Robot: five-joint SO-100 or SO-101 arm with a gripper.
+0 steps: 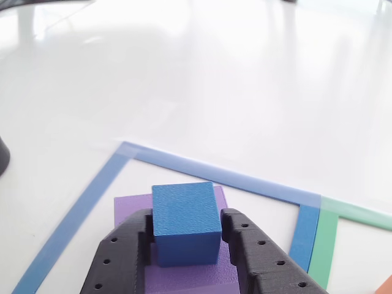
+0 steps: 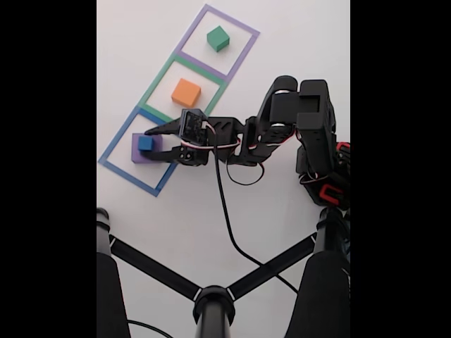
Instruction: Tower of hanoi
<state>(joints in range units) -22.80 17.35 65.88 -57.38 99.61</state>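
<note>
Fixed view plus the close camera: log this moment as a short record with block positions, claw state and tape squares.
blue cube: on top of the purple block, inside the blue tape square
orange block: alone in the green tape square
green block: alone in the purple tape square
claw: fingers on both sides of the blue cube; contact unclear
surface: white table

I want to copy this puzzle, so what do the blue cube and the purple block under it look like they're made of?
Blue cube: probably 3D-printed plastic, matte, with a fine grainy texture and crisp edges. Purple block: likely the same, flat and unglossy, though little of it shows.
</note>
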